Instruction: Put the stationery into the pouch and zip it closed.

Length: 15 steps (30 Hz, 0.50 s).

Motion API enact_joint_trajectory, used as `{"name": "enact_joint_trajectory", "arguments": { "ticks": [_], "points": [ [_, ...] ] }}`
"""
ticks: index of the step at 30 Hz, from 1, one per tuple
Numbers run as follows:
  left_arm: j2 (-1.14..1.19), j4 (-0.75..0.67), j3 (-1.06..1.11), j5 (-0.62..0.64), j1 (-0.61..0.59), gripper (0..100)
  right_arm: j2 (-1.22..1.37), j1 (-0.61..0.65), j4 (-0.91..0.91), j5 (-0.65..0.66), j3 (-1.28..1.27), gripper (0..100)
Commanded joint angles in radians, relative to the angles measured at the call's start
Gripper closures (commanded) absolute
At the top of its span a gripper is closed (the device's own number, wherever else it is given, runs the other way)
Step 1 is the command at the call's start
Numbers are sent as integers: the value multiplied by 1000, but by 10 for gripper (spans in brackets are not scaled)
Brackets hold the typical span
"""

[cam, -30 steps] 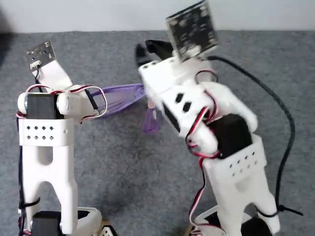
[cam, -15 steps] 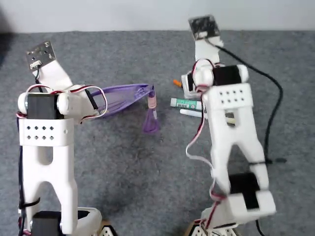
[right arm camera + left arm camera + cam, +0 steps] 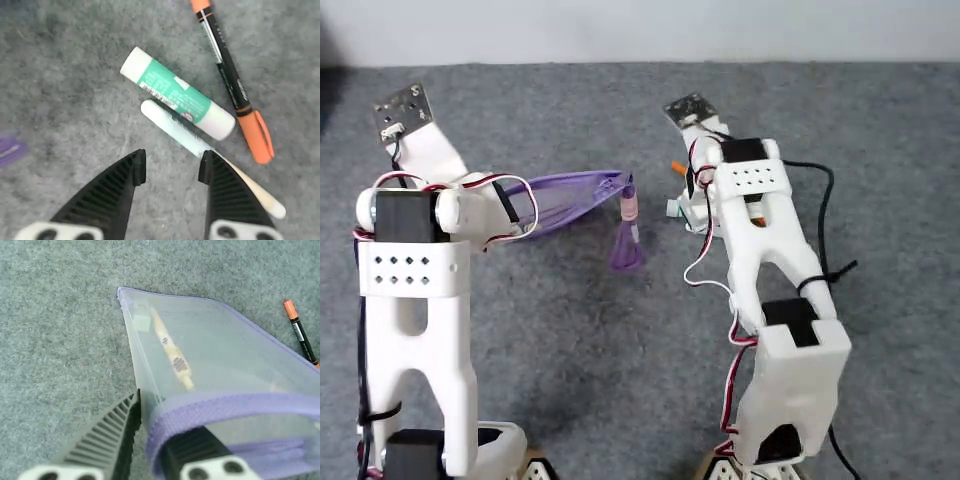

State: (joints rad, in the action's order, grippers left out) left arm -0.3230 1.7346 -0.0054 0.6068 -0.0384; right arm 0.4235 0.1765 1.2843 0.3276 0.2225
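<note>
Right arm swung back from the pouch [image 3: 570, 200]; my right jaws now hang apart over the white pen [image 3: 176, 129], beside the glue stick [image 3: 177, 95] and orange marker [image 3: 227, 75]. Left jaws clamp the pouch's purple edge, steadying it for loading; one pale pen [image 3: 172, 355] already inside.

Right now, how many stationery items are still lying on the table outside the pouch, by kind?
Glue stick: 1
Orange marker: 1
White pen: 1
Total: 3
</note>
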Motion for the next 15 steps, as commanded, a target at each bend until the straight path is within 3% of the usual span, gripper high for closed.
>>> {"name": "enact_joint_trajectory", "arguments": {
  "ticks": [1, 11, 15],
  "points": [
    [5, 17, -28, 9, -5, 989, 27, -18, -28, 40, 15, 811],
    [5, 17, -28, 9, -5, 989, 160, -33, -88, 41, 15, 812],
    [5, 17, -28, 9, -5, 989, 176, -42, -87, 41, 15, 931]
  ]
}}
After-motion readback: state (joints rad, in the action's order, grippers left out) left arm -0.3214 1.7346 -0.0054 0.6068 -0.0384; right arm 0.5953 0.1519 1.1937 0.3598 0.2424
